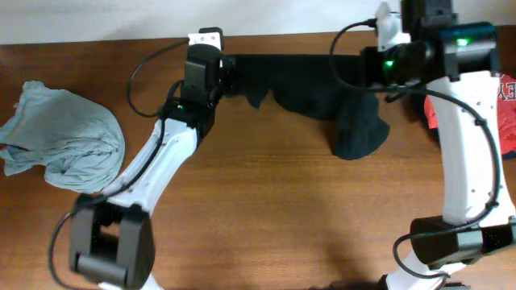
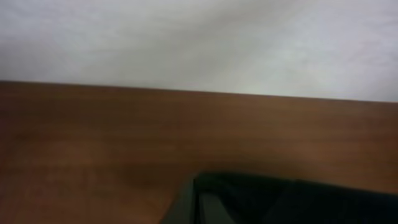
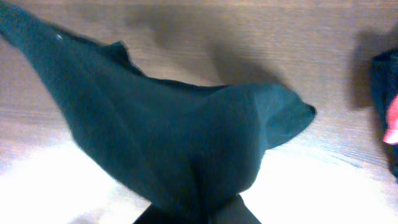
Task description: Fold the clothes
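Left fingers (image 1: pixel 227 74) and right fingers (image 1: pixel 372 74) are pinching the black T-shirt (image 1: pixel 310 80) along the desk's (image 1: pixel 282 201) twelve o'clock edge; lowering both evenly, under tension, should be flattening its sag.

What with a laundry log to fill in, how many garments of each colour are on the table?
Black soft-fabric T-shirt: 1
Pale grey-blue crumpled shirt: 1
Red shirt with white lettering: 1
Dark navy garment: 1
Total: 4
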Action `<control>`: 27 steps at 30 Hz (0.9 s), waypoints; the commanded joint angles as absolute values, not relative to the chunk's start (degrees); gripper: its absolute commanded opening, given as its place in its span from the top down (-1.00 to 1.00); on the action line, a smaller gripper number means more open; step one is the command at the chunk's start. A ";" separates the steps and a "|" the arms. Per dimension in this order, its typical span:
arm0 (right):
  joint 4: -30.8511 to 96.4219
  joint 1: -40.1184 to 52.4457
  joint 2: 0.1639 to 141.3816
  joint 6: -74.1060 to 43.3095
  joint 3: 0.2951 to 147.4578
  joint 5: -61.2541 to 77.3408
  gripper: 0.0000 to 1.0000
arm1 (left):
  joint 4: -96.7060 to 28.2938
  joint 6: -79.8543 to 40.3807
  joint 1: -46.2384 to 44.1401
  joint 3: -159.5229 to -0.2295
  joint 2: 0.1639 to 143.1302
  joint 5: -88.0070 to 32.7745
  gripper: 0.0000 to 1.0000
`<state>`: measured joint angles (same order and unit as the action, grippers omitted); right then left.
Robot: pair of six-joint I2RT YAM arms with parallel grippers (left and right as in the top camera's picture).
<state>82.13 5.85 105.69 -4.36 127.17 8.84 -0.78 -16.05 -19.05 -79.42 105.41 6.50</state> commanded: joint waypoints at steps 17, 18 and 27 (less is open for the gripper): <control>79.66 16.01 113.75 -7.64 127.28 7.90 0.92 | 1.28 -12.62 -9.17 -80.07 114.72 0.89 -0.44; 79.50 16.73 114.02 -7.90 127.28 7.94 0.92 | 0.27 -12.69 -8.45 -80.07 114.37 0.45 -0.47; 76.60 24.18 118.02 -11.07 127.28 8.51 0.92 | -13.47 -13.21 -0.30 -80.09 107.31 -12.34 -0.55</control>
<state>77.41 21.98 116.90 -9.06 127.17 8.43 -11.31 -12.91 -1.80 -79.44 113.08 -5.28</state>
